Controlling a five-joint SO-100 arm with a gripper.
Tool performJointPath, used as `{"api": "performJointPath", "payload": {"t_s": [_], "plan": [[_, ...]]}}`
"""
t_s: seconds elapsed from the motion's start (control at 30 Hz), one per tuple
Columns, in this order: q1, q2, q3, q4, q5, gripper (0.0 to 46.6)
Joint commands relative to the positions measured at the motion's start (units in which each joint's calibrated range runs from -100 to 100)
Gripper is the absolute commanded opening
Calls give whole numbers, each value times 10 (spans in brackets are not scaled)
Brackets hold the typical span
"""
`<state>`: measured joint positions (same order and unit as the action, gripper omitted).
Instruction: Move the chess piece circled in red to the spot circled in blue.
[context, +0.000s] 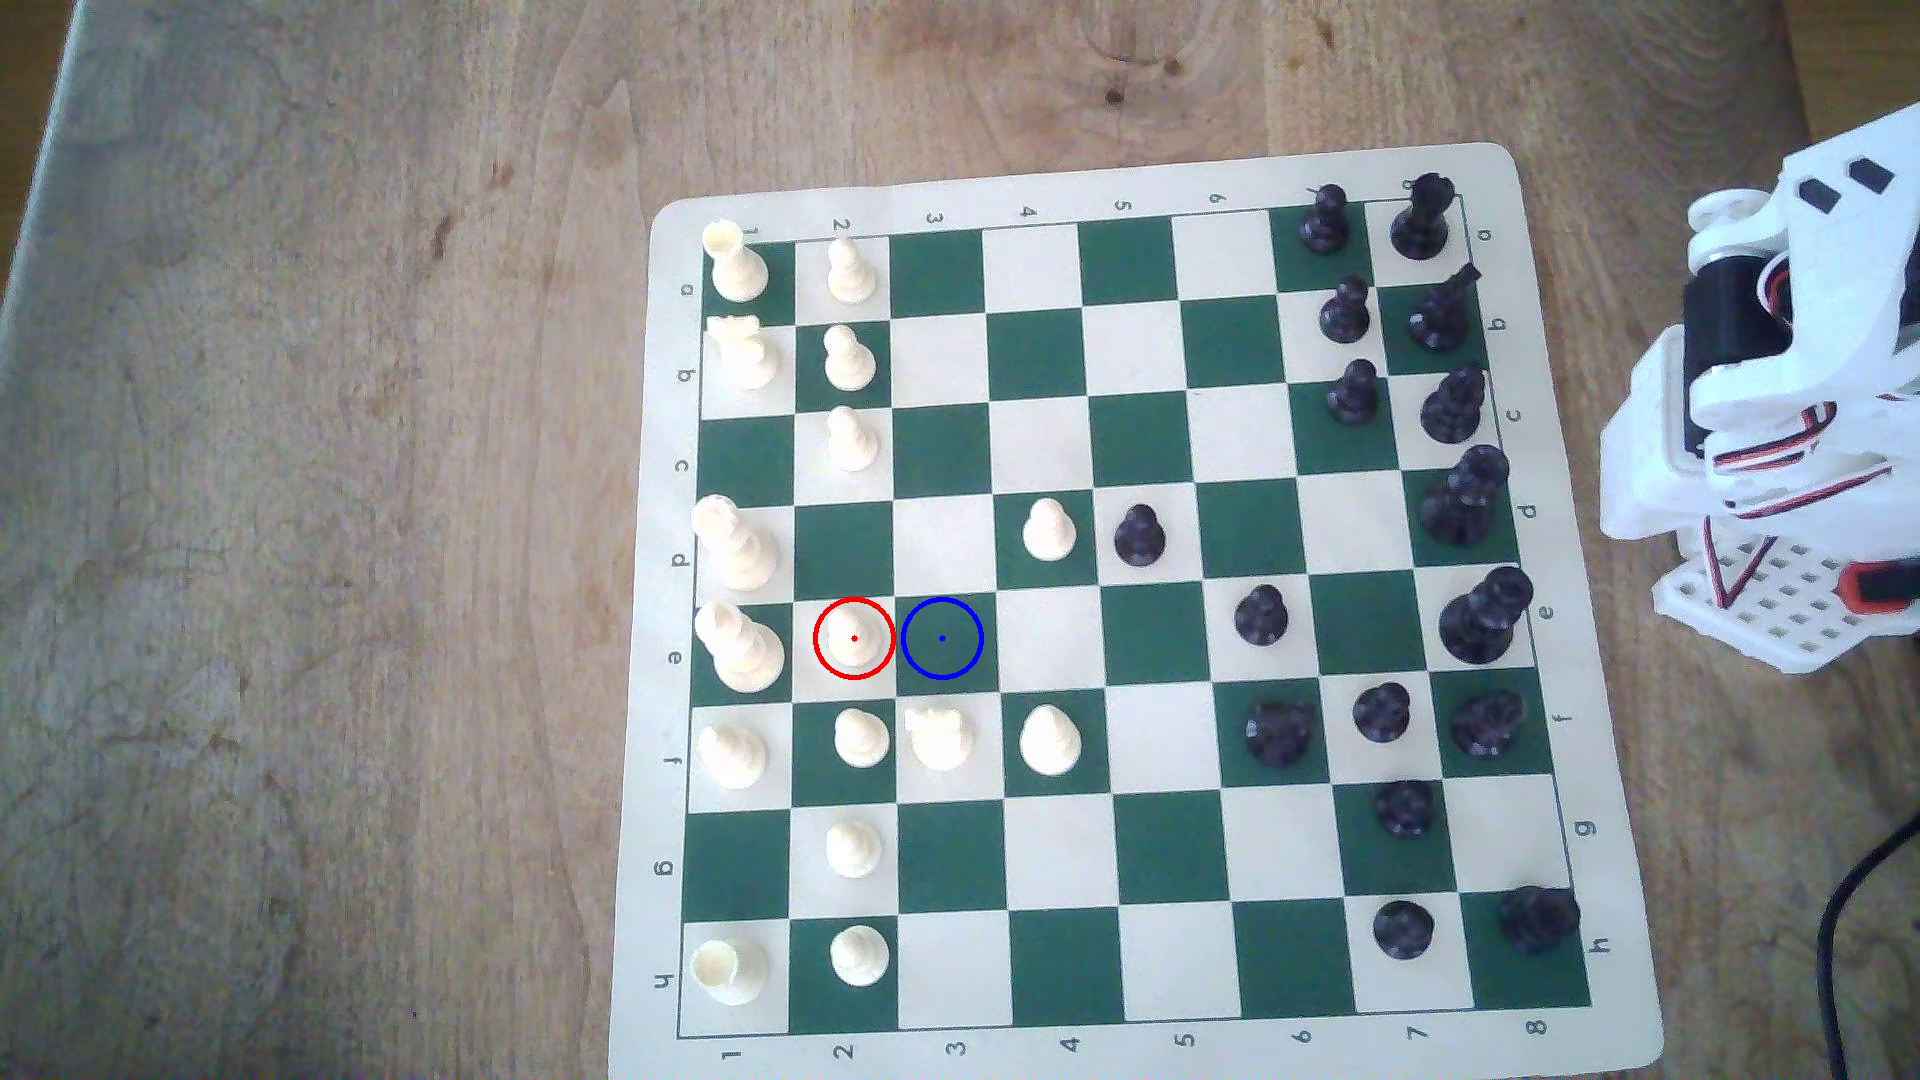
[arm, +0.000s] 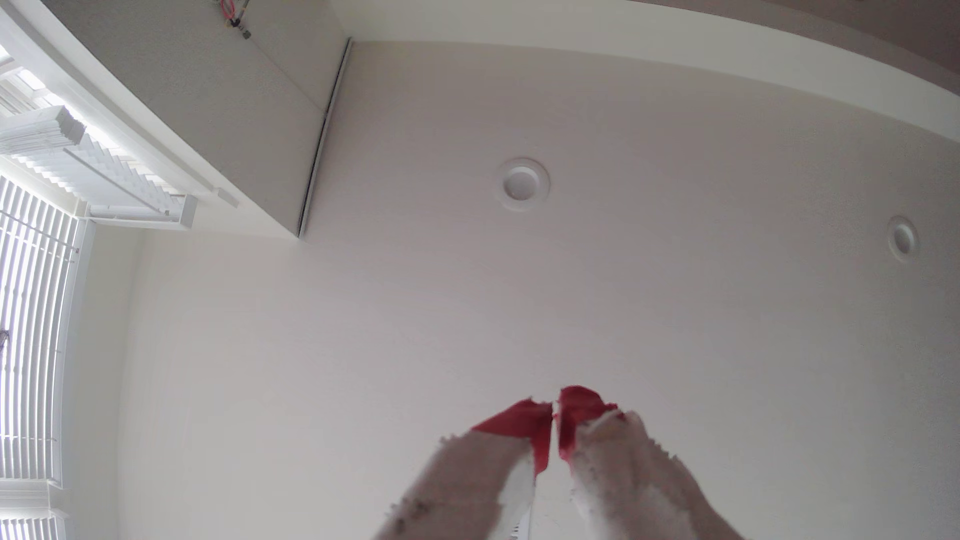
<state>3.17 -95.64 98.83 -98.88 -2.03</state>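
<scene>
The claw (arm: 555, 415) points up toward the ceiling (arm: 623, 285) in the wrist view, its two red-tipped fingers (arm: 524, 420) drawn together with the thinnest slit between them and nothing held. In the exterior view the arm (context: 1787, 395) sits folded on the bench (context: 312, 519) past the board's (context: 1122, 177) edge at that view's right, next to the black back rank.

From there the pawn (context: 853, 636) ringed in red lies far off toward the exterior view's left, nearly the whole board away, in the second column from the cream side, on a cream square in row e. It stands upright, with a tall cream piece (context: 736, 646) just beside it on the outer side and another cream pawn (context: 860, 735) in the next row down.

The spot (context: 941, 638), a bare green square ringed in blue, touches the pawn's square on the side toward the arm, so the shift is one square forward along the same row. The reach probably has to pass over the black pieces, and the claw must open first.
</scene>
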Motion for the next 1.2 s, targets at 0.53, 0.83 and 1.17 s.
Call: {"api": "performJointPath", "payload": {"t_s": [0.53,0.83,1.17], "plan": [[3,-2,-121,751,-3,2],[0,7,-206,1096,-3,2],[-42,292,-439,1329,76,5]]}}
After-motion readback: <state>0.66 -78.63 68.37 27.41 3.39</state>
